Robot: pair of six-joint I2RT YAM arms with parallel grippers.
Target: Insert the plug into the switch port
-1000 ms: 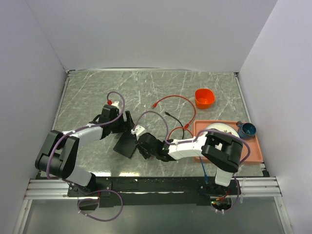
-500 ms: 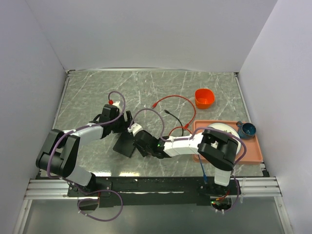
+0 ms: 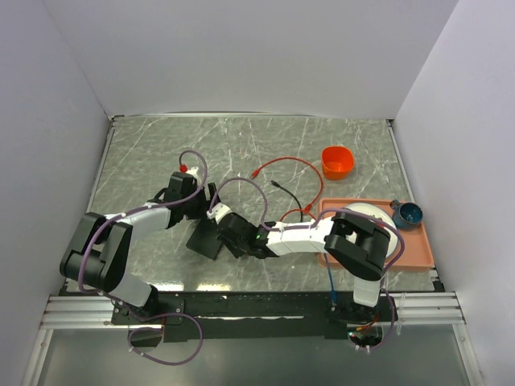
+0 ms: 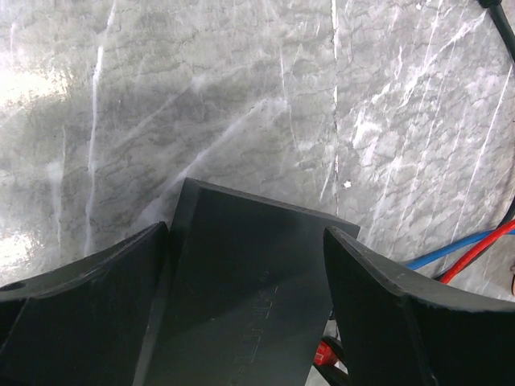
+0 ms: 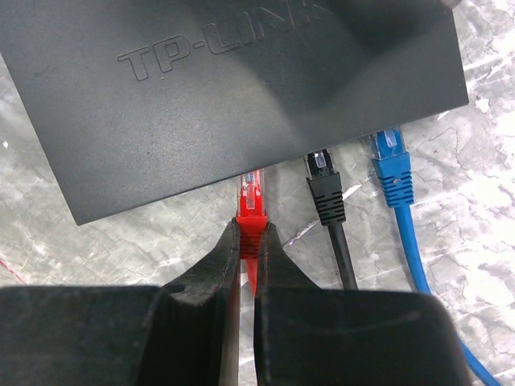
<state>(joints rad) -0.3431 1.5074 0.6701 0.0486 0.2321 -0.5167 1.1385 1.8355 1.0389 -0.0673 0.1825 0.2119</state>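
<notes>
right gripper (image 5: 248,241): clamped on red plug (image 5: 251,201)
red plug: tip at black box (image 5: 241,88) edge
left gripper (image 4: 245,241): fingers flank black box; grip unclear

You have a switch box (image 5: 241,88) in matt black plastic, finely grained, its lettering embossed; red plug (image 5: 251,205) of glossy, translucent plastic; black plug (image 5: 326,191) and blue plug (image 5: 392,167) moulded plastic, faintly shiny; table (image 4: 241,96) grey marble-look, smooth, glossy under glare; right gripper (image 5: 248,241) fingers (image 5: 201,277) dull black, smooth.
</notes>
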